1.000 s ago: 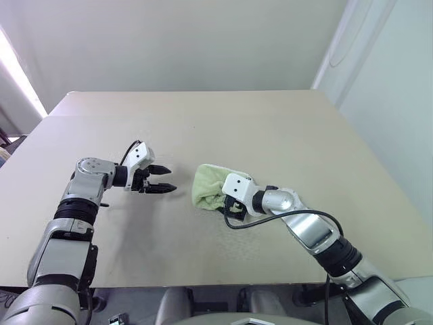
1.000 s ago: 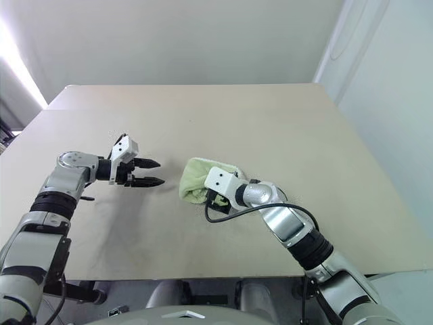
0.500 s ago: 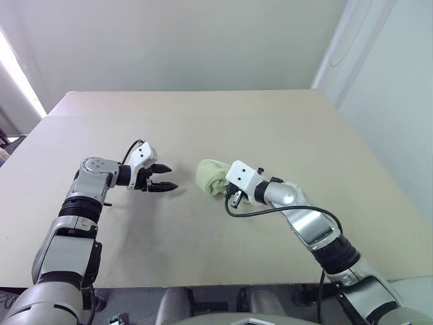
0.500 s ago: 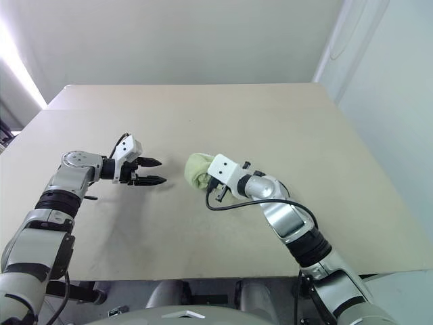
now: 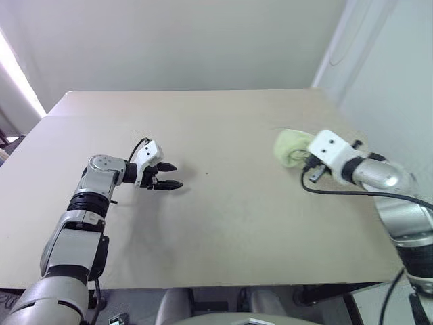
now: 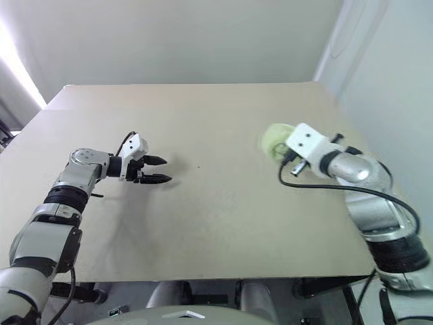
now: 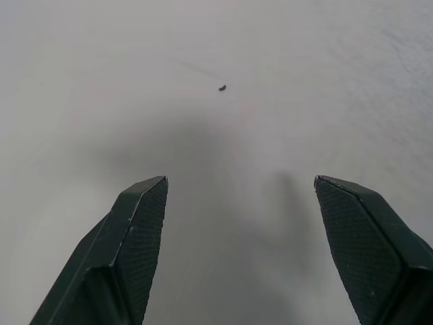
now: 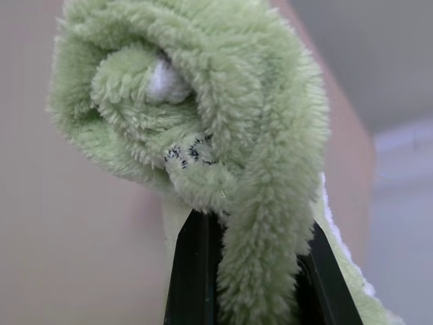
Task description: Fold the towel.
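- We see the right gripper [image 5: 302, 157], fingers pinching a bunched towel [image 5: 289, 145] above the surface [image 5: 223, 223], right side.
- Left gripper [image 5: 174, 175]: fingers spread, nothing btwn them.

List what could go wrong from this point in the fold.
1. The towel hangs bunched in a curled wad from the shut right end effector, so setting it down as is would likely leave a lump, not a flat layer.
2. It is held near the table's right edge and could drop off if released.
3. The open left end effector is far from it, unable to help spread it.
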